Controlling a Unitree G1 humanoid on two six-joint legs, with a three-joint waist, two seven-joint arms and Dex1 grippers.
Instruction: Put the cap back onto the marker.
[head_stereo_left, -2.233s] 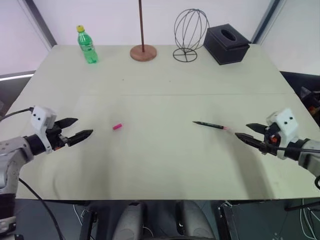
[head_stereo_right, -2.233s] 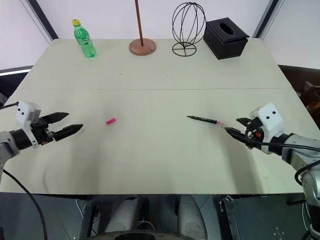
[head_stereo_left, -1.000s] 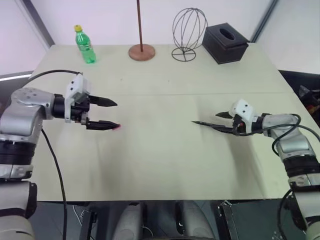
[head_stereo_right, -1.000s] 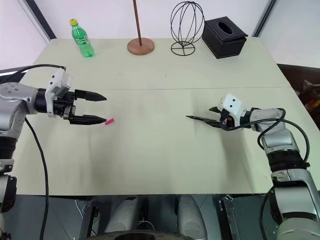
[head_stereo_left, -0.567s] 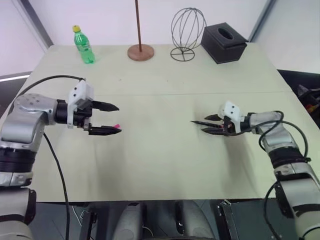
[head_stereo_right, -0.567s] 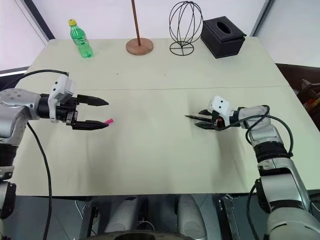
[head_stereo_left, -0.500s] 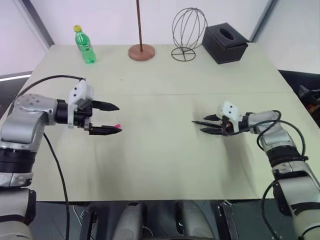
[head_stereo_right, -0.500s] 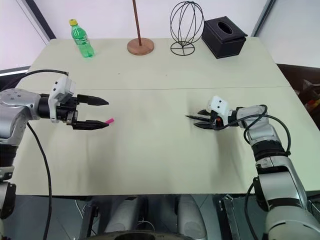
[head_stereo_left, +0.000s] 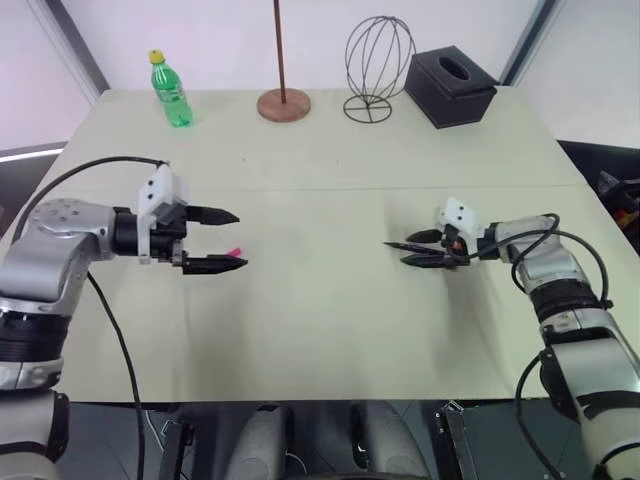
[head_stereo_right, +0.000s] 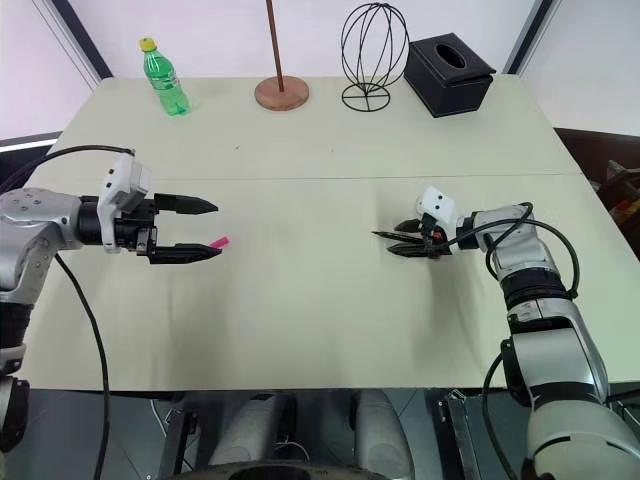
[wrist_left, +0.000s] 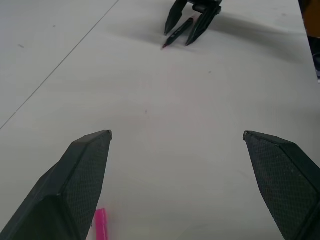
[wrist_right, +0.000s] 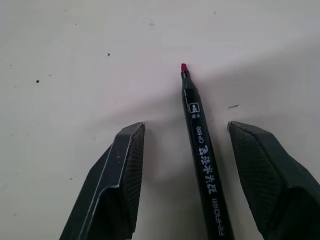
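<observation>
My right pincer (wrist_right: 182, 145) is low over the desk (head_stereo_left: 320, 320) with its two fingers spread apart, one on each side of the marker (wrist_right: 202, 155). The marker lies flat between them, touching neither finger as far as I can see, its pink tip pointing out past the fingertips toward the middle of the desk.

My left pincer (head_stereo_left: 232, 240) is spread wide and holds nothing. It hovers over the left half of the desk, pointing toward the right. The cap (head_stereo_right: 220, 242), a small pink cylinder, lies on the desk just beside the tip of the nearer finger; I cannot tell whether the two touch. Cap and marker are well apart.

Along the far edge of the desk stand a green bottle (head_stereo_left: 172, 91), a brown rod on a round base (head_stereo_left: 284, 100), a wire frame (head_stereo_left: 378, 68) and a black tissue box (head_stereo_left: 452, 86).
</observation>
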